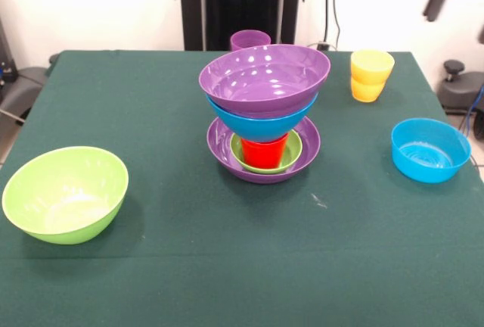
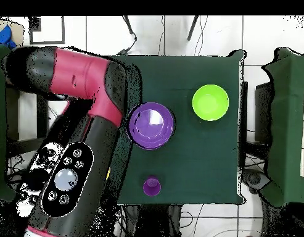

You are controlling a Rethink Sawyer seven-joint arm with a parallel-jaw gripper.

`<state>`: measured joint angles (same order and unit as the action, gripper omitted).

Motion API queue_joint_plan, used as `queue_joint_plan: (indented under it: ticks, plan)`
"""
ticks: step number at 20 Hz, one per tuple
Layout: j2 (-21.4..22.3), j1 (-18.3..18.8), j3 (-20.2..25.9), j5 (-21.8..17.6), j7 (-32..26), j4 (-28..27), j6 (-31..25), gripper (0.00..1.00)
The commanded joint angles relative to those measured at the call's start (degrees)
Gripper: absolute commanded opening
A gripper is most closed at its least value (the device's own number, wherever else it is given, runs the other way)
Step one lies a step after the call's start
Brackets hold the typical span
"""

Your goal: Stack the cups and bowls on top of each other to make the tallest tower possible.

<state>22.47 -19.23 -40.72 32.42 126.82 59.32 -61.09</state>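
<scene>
The tower (image 1: pixel 264 115) stands mid-table: a purple base bowl (image 1: pixel 261 176), a small green bowl (image 1: pixel 293 153), a red cup (image 1: pixel 264 153), a blue bowl (image 1: pixel 261 124) and a large purple bowl (image 1: pixel 265 77) on top. From overhead only the top purple bowl (image 2: pixel 152 125) shows. A purple cup (image 1: pixel 249 39) (image 2: pixel 152 186) stands behind the tower. Two stacked yellow cups (image 1: pixel 370 76) stand at the back right, a small blue bowl (image 1: pixel 429 150) at the right. A large lime green bowl (image 1: pixel 65 193) (image 2: pixel 210 102) sits at the front left. The gripper's fingers show at the top right of the front view.
The red and black arm (image 2: pixel 86 123) lies over the left part of the table (image 2: pixel 185 160) in the overhead view and hides the yellow cups and the small blue bowl there. The black pedestal (image 1: pixel 240 1) stands behind the table's far edge.
</scene>
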Motion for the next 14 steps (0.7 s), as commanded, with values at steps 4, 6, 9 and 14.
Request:
queue_joint_plan:
  ticks: [4,6,9,14]
  plan:
    - [5.0,1.1,9.6,-4.2,-1.0,20.8,12.1,1.0]
    - [5.1,1.2,10.1,-4.3,-1.0,21.1,12.8,1.0]
    - [5.1,1.4,9.9,-5.4,-1.0,20.2,11.6,1.0]
    - [5.5,2.9,10.6,-7.0,-3.0,18.8,11.4,1.0]
